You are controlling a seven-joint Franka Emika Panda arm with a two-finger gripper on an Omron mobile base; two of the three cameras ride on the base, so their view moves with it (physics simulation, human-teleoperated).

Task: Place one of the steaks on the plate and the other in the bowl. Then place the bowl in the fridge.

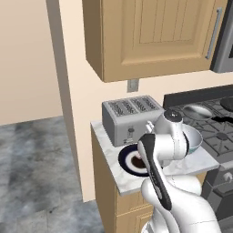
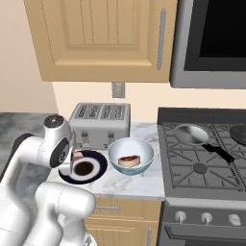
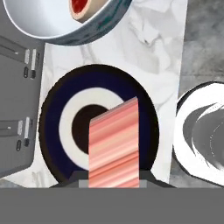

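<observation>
the dark red steak [image 2: 128, 159] already lies in the bowl [image 2: 130, 156], while the gripper [image 3: 113, 181], clamped on the pale pink steak [image 3: 113, 146], hovers over the plate [image 3: 52, 109] left of it; fridge step remains.

The counter [image 2: 144, 180] looks like polished white marble with grey veins, and the toaster [image 2: 100, 124] has a brushed grey metal skin. The bowl [image 2: 130, 154] is glossy glazed ceramic, the plate [image 3: 52, 131] smooth and dark, and the cabinet [image 1: 150, 36] matt pale wood.
</observation>
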